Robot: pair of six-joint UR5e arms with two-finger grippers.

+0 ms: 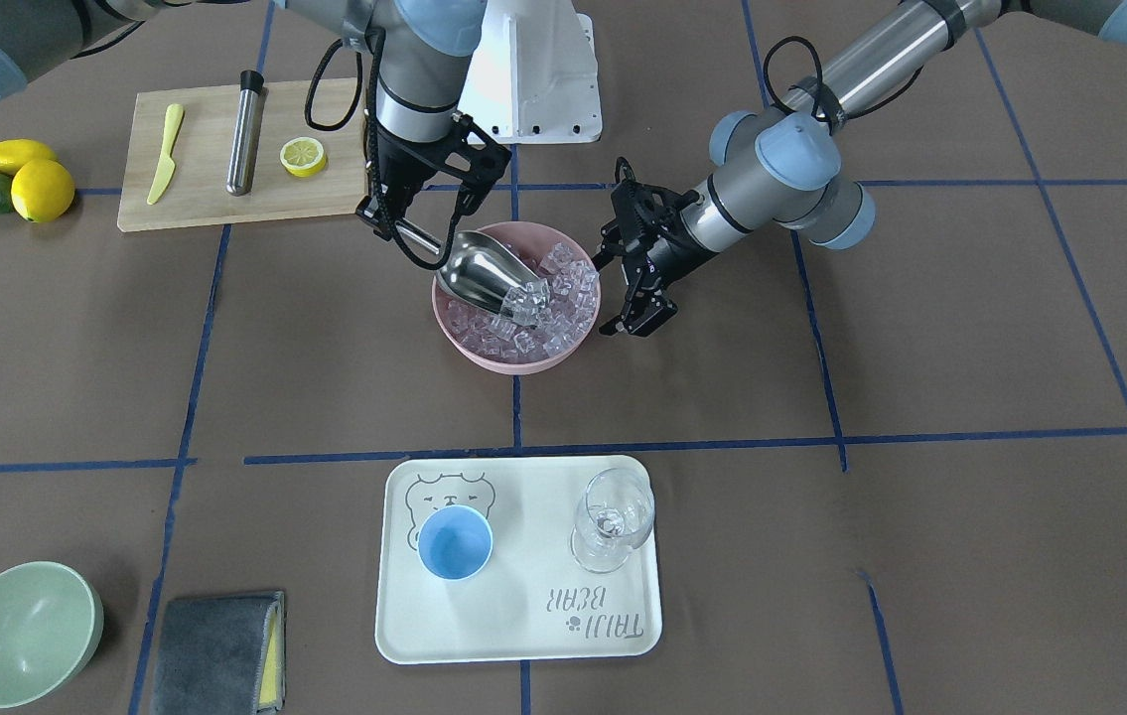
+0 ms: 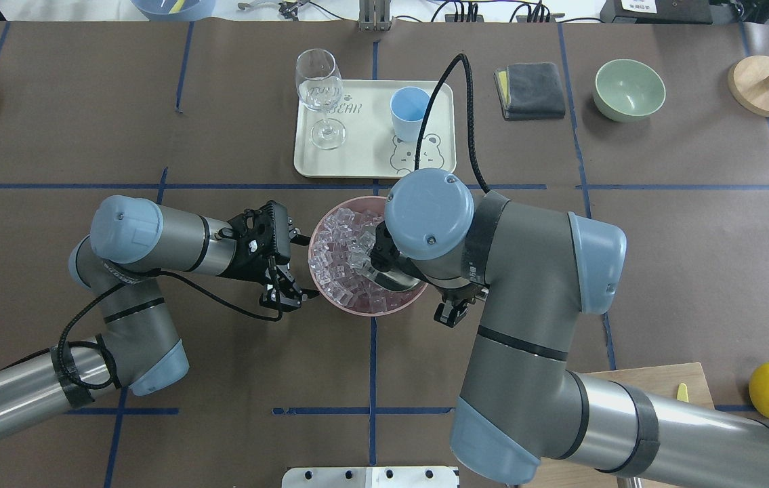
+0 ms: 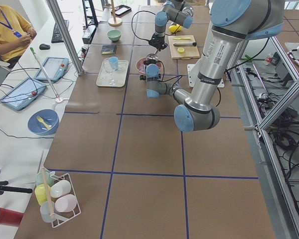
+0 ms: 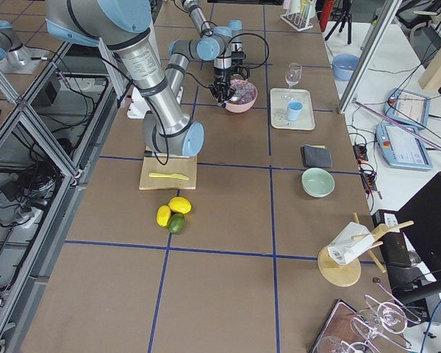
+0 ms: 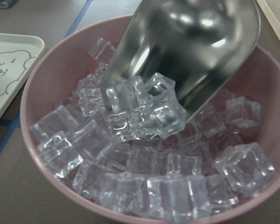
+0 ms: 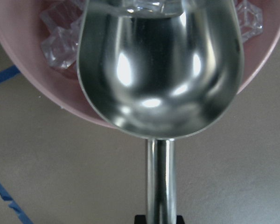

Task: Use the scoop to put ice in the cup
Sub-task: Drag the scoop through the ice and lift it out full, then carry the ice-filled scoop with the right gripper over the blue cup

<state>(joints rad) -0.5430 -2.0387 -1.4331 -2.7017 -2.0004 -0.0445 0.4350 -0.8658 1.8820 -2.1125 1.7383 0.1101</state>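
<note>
Ice (image 5: 144, 107) fills pink bowl (image 1: 519, 366) at approx. ctr of tabletop. Cubes are clear, so the count and their edges are hard to make out. Scoop (image 1: 489, 273) is tilted mouth-down into the pile w/ a few cubes in its mouth; the front lip is buried and not visible.

Right gripper (image 1: 386, 220) is clamped on the end of the scoop's rod handle, just outside the bowl's rim on the robot's right. In the overhead view its wrist covers the scoop, the handle and part of the bowl. In its own wrist view the fingers are cut off; only a black strip shows at the bottom edge, where the handle ends.

Left gripper (image 1: 640, 323) is spread apart w/ nothing btwn its fingers, just beside the bowl's rim; contact can't be told.

Cup (image 1: 455, 541) stands upright on cream tray (image 1: 523, 636) toward the tabletop's far edge from the robot. Wine glass (image 1: 613, 521) is on the same tray, apart from the cup. Tray print is a bear drawing, partly behind the cup, plus lettering that ends in "BEAR"; overhead, the glass hides the first word.

Sticker (image 3: 220, 54) w/ code on the near arm in the left side view is too small to read.
</note>
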